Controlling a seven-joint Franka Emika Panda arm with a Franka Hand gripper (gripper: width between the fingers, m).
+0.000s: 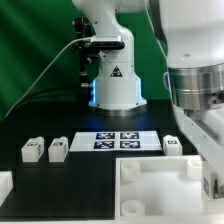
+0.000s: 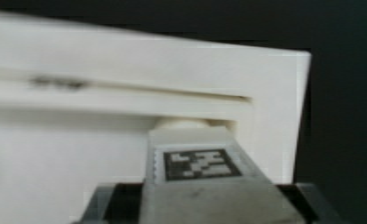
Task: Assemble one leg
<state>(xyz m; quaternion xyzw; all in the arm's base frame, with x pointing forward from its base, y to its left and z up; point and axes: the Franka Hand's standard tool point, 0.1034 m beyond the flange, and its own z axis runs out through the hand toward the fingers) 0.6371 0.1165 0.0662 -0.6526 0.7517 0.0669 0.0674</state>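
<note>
In the wrist view the tool (image 2: 198, 200) is pinching a leg (image 2: 199, 160), its tagged face showing, its far end touching the white panel (image 2: 91, 120); on the black table (image 1: 70, 170) three more legs (image 1: 32, 149) (image 1: 58, 149) are sitting beside the marker board (image 1: 115, 141).

- Robotics lab, not a home or shop.
- My white arm base (image 1: 113, 75) is bolted on a black table (image 1: 90, 165), cable (image 1: 50, 62) running off it.
- Green curtain (image 1: 35, 50) backdrop behind.
- Marker board (image 1: 116, 141) with square tags fixed flat on the table.
- Small tagged white blocks (image 1: 32, 150) laid out in a row for camera tracking.
</note>
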